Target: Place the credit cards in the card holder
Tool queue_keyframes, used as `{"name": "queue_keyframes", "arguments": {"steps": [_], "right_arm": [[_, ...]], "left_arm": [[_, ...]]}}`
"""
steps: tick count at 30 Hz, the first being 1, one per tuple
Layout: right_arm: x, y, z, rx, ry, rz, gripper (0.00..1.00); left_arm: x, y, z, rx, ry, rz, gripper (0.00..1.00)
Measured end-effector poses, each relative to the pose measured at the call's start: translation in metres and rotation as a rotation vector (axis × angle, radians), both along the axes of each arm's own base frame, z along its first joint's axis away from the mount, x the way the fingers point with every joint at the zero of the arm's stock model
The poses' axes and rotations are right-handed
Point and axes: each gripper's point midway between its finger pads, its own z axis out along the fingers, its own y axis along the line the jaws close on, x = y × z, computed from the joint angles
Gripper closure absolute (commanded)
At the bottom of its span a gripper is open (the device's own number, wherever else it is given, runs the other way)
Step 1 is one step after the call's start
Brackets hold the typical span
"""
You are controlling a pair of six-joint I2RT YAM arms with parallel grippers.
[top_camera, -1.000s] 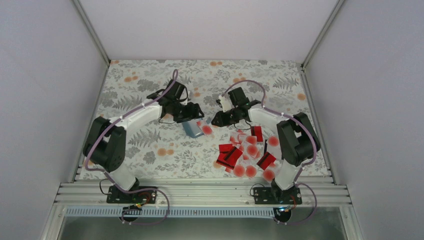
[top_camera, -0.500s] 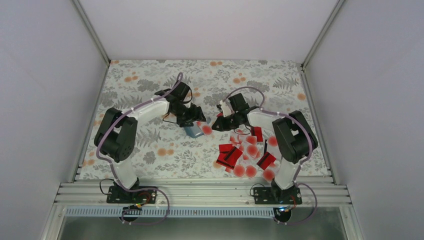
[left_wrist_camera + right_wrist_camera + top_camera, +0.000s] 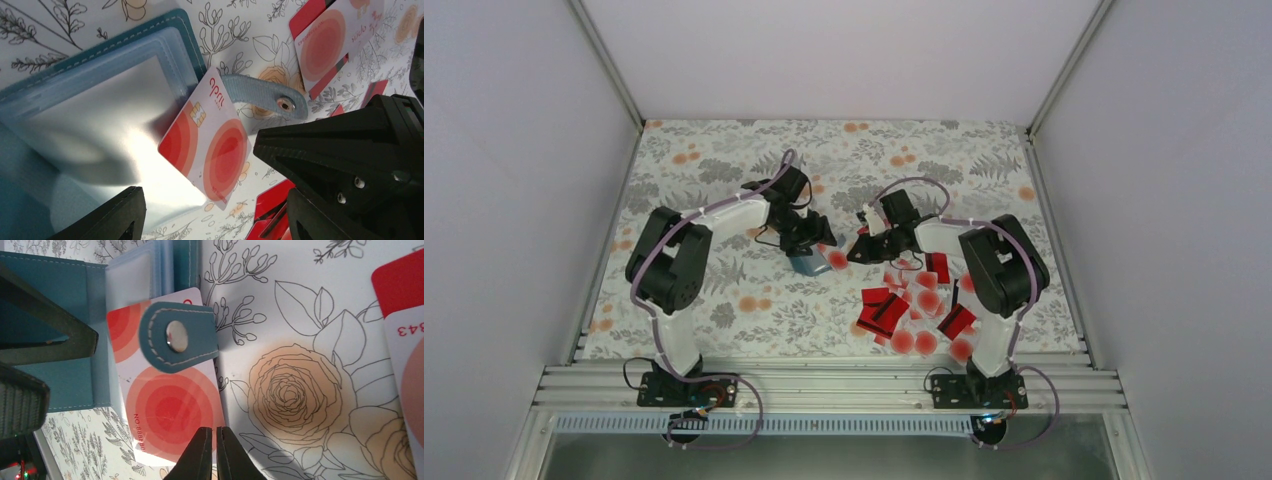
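The teal card holder (image 3: 807, 264) lies open mid-table, its clear sleeves (image 3: 100, 90) showing. One pale credit card (image 3: 220, 155) with red dots sits partly in a sleeve, under the snap strap (image 3: 177, 335). My right gripper (image 3: 216, 440) is shut, its tips at that card's (image 3: 170, 410) outer end; I cannot tell if they touch it. My left gripper (image 3: 212, 205) stands open over the holder (image 3: 60, 385), nothing between its fingers. The other credit cards (image 3: 914, 305), red and pale, lie heaped near the right arm.
A floral tablecloth (image 3: 724, 290) covers the table. More loose cards (image 3: 325, 45) lie just beyond the strap, and one (image 3: 400, 290) at the right wrist view's edge. Grey walls close in three sides; an aluminium rail (image 3: 824, 385) runs along the near edge.
My right gripper has closed and edged down beside the holder. The left arm's elbow has swung right, bringing its gripper down over the holder.
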Motion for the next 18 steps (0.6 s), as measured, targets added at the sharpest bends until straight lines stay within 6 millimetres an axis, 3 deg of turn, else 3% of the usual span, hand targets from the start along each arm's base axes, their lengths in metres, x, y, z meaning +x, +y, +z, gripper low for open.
{"name": "queue_keyframes", "arguments": {"steps": [18], "right_arm": [[0.002,0.001,-0.009,0.02,0.006,0.024,0.96]], "left_arm": [[0.006,-0.015,-0.014,-0.037,0.011,-0.017,0.32]]}}
